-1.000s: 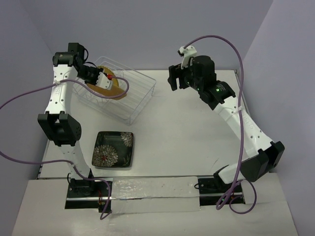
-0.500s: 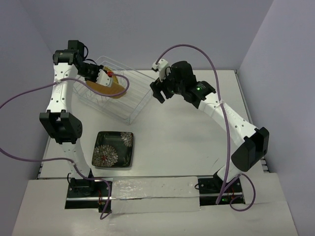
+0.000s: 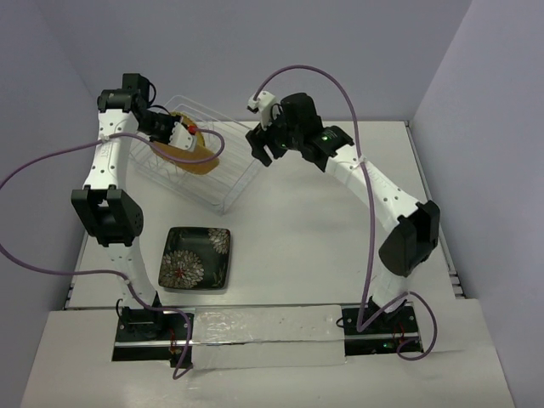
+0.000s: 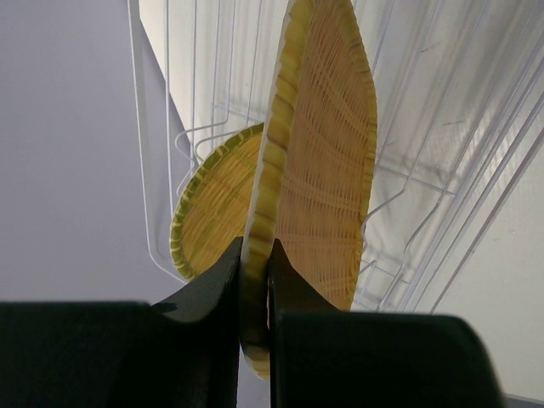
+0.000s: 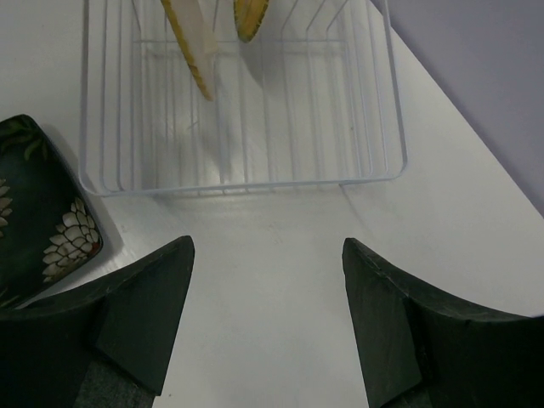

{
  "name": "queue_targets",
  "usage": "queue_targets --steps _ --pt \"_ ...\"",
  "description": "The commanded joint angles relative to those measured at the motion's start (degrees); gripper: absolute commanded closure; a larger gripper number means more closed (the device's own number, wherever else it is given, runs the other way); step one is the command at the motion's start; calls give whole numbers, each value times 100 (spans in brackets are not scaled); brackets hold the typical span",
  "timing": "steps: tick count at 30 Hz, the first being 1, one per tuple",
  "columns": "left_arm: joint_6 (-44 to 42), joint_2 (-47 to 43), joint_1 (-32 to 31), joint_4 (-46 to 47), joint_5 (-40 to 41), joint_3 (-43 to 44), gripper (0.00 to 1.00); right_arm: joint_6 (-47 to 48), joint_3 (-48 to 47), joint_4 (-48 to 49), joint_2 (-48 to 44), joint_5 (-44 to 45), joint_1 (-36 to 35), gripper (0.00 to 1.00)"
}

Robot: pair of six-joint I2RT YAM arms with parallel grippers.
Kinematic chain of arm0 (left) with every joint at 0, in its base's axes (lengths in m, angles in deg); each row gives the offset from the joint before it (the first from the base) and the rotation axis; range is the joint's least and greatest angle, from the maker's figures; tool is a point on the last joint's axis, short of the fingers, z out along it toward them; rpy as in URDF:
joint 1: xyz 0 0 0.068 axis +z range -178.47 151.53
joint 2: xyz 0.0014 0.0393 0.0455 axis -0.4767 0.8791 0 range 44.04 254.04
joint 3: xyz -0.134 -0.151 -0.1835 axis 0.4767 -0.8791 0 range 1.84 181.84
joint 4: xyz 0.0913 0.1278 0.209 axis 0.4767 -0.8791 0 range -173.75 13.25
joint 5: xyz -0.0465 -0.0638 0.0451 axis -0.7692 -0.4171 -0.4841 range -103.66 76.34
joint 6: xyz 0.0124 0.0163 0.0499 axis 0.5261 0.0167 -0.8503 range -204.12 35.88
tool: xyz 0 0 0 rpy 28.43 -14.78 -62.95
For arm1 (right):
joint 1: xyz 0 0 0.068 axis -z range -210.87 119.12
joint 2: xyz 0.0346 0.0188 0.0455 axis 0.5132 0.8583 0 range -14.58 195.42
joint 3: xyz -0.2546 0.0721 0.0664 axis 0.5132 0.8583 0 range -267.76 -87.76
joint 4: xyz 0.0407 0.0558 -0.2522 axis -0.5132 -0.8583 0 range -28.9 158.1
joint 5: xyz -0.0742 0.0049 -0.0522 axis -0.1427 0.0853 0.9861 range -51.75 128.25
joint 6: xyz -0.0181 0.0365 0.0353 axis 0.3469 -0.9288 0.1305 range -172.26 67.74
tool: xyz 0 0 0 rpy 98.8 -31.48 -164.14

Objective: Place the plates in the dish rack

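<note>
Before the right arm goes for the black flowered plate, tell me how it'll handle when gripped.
The black plate looks rigid, so it should lift as one piece. Its glossy face suggests a slippery rim. It lies flat on the table, so a finger probably has to work under the upturned edge first.

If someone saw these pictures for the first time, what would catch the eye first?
The left gripper pinches an orange woven plate upright at the clear dish rack, where a smaller yellow plate already stands. A black flowered plate lies flat on the table, and the right gripper hangs open near the rack.
</note>
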Motion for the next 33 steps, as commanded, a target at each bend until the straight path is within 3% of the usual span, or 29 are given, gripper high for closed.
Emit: queue_targets --steps 1,3,8,11,17,24,29,33 --pt "-3670 -307 37 1057 -247 -150 100 -590 -886 100 611 296 -74 23" --pt "-3670 -284 87 1010 -276 -141 100 -1067 -1060 103 1002 560 -138 23" --pt "-3670 -180 170 969 -299 -127 100 -1140 -952 103 1089 821 -326 22" --pt "-3663 -148 222 1084 -462 -210 100 -1055 -981 128 1206 348 -400 22" --pt "-3669 -66 436 1313 -491 -234 100 -223 -1763 131 1882 -602 -726 22" --pt "-3676 -157 528 1445 -610 -440 100 -137 -3343 310 3156 -526 -794 22" --pt "-3670 -214 576 1435 -672 -558 100 -357 -3230 1308 3429 -329 -786 34" --pt "-3670 -249 602 1400 -725 -558 100 -403 -3293 1476 3675 -199 -794 40"
